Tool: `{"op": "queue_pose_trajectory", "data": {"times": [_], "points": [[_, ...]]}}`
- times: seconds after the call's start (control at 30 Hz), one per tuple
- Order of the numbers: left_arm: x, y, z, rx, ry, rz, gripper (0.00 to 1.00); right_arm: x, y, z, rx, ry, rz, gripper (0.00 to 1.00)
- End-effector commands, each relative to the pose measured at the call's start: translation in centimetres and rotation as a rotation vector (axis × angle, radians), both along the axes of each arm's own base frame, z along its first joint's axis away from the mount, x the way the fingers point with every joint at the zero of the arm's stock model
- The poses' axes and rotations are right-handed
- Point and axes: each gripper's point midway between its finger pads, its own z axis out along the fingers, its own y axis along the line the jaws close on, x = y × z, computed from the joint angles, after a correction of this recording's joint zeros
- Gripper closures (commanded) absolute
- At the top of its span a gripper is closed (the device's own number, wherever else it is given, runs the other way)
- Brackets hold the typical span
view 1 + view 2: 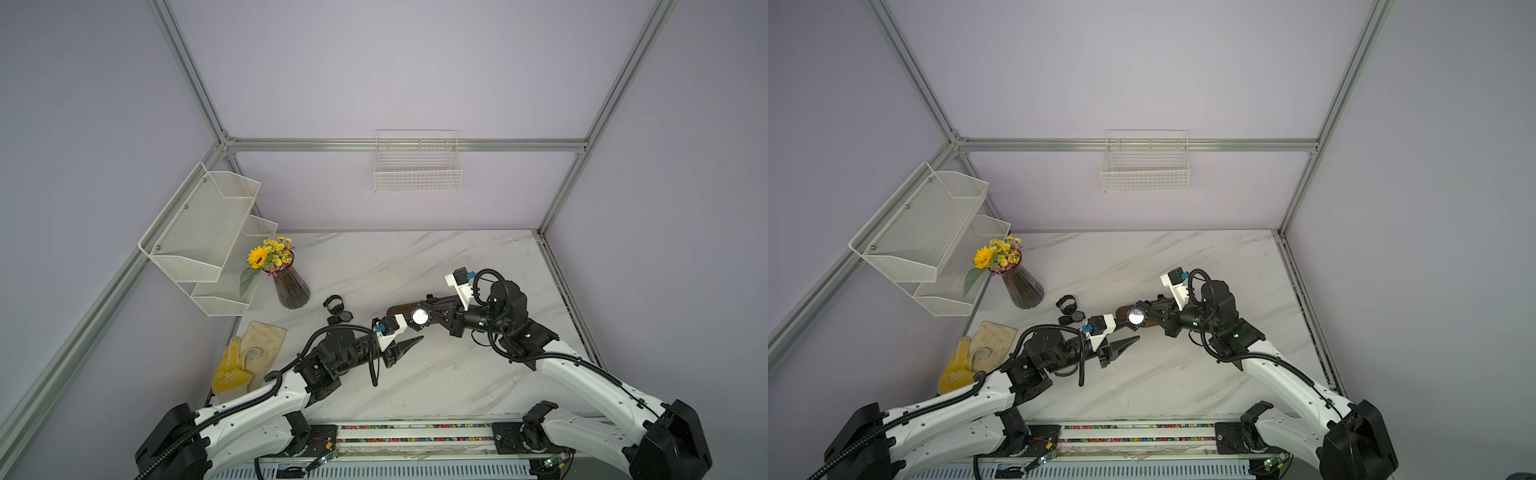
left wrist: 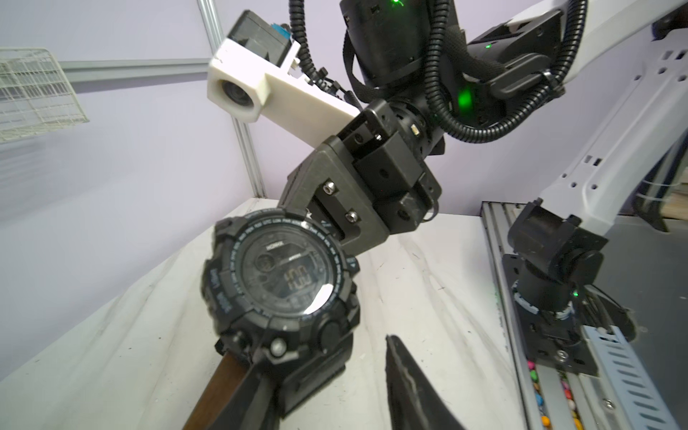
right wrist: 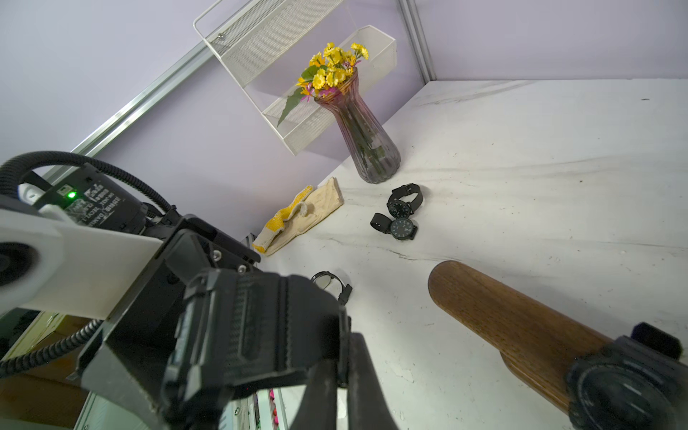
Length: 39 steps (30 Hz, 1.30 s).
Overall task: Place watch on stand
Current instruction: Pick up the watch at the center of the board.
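Top views, grasp: the watch (image 1: pixel 420 316) is clamped in the right gripper (image 1: pixel 433 319), its glass glaring upward, at the free end of the stand (image 1: pixel 397 310), as seen in both top views.
Top views, left gripper: the left gripper (image 1: pixel 409 344) is poised just beside the watch, on its near side.
Top views, table: two more watches (image 1: pixel 334 306) are seen lying on the marble table (image 1: pixel 436 374), between the stand and a vase of flowers (image 1: pixel 291 291).
Left wrist, watch: the watch (image 2: pixel 279 275) is shown to be a black digital model, with the right gripper (image 2: pixel 324 223) behind it.
Left wrist, jaws: the left gripper's jaws are seen parted. One finger (image 2: pixel 253 394) is laid against the strap, and the other stands clear.
Right wrist, stand: a second watch (image 3: pixel 625 387) is already worn on the stand's wooden bar (image 3: pixel 513 320).
Right wrist, held watch: the strap (image 3: pixel 257 327) is pictured beside the bar's rounded end, with bare table visible between them.
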Motion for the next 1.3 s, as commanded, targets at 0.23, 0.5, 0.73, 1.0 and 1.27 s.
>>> {"op": "queue_pose_trajectory", "data": {"times": [0.23,0.5,0.73,1.0,1.27], "points": [[-1.5,-1.6,1.3,0.023,-0.004,-0.143,0.73,0.0,0.3,0.3,-0.029,-0.011,0.031,1.00],[-0.6,-1.8,1.3,0.028,0.001,-0.110,0.98,0.3,0.1,0.4,-0.035,-0.012,0.011,1.00],[1.8,-1.2,1.8,0.009,-0.018,0.030,1.00,1.9,-1.1,0.6,-0.043,0.011,-0.126,0.84],[4.5,-0.2,1.6,0.034,-0.058,0.189,1.00,3.8,-6.0,0.7,-0.120,0.038,-0.454,0.35],[6.0,-0.9,0.8,0.065,-0.046,0.228,1.00,0.9,-3.9,3.6,0.018,0.113,-0.299,0.23]]}}
